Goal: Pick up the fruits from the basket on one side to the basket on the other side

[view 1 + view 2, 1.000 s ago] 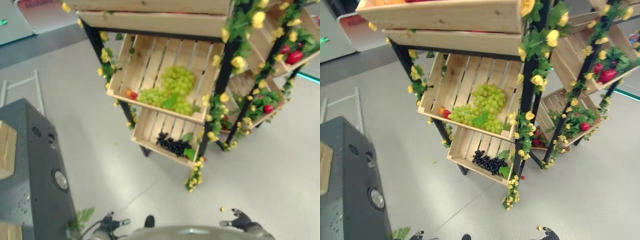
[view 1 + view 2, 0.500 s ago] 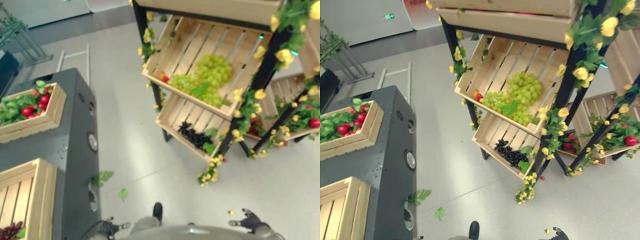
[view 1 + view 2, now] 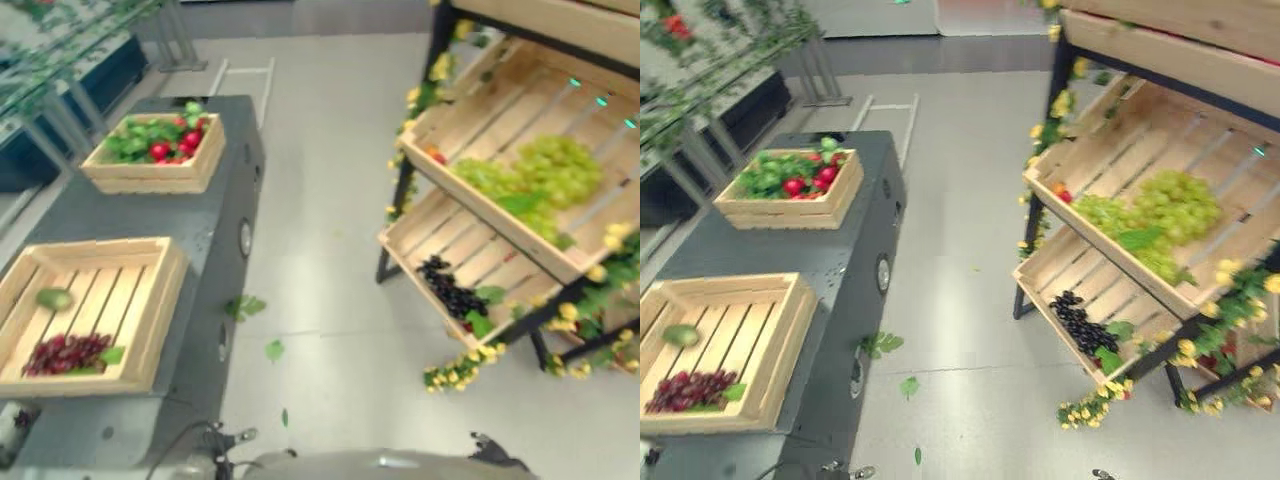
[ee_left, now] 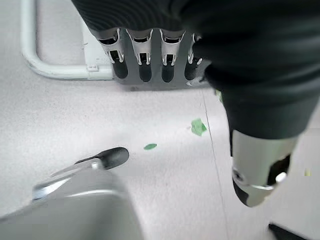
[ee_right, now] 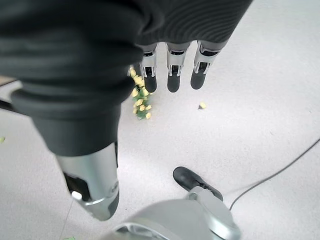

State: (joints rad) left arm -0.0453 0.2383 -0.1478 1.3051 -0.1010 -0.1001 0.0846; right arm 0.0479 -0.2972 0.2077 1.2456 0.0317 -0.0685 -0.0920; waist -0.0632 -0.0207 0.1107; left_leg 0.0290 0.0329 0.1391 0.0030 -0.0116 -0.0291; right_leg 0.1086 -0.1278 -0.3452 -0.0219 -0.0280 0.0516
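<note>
My left hand (image 4: 250, 75) and right hand (image 5: 75, 75) both hang over the floor (image 3: 960, 200), fingers (image 4: 145, 57) straight and apart, holding nothing. On the bench (image 3: 110, 205), the crate (image 3: 150, 340) at the near edge holds red grapes (image 3: 65, 352) and a green fruit (image 3: 54, 298). On the shelf (image 3: 1080, 190) to my right, green grapes (image 3: 1160, 210) lie in the upper crate (image 3: 1090, 150).

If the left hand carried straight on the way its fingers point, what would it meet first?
The left hand hangs open, fingers pointing down. Most likely it would meet the grey floor first; nothing shows in between, though depth is hard to judge.
</note>
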